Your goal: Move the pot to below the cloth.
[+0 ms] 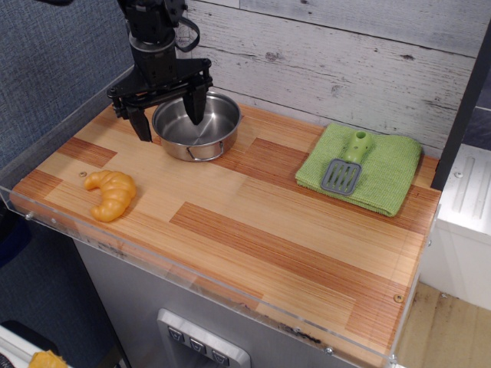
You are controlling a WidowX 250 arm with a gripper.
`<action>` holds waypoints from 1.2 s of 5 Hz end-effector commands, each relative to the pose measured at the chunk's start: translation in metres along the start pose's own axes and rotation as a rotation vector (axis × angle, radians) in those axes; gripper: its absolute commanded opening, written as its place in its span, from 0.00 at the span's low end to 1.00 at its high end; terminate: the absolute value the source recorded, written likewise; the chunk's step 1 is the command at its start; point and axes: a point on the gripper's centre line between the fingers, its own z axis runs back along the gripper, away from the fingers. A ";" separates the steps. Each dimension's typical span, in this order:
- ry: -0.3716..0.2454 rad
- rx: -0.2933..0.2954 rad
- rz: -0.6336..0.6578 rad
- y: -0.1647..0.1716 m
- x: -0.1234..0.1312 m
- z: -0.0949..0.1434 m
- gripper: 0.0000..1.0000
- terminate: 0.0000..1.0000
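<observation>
My hand (166,113) hangs released over the left rim of the pot (196,126), which sits at the bench's (253,230) back left, well apart from the cloth (360,169). I judge the grasp is the step in hand: next I must lower and clench on the rim.

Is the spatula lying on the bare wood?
No, the spatula lies on top of the green cloth, not on the wood.

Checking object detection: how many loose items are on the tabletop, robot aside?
4. Pot at back left under the hand; croissant front left; green cloth at right; spatula lying on the cloth. None seem hidden.
</observation>
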 end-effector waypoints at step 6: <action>-0.016 0.021 -0.045 -0.022 -0.003 -0.012 0.00 0.00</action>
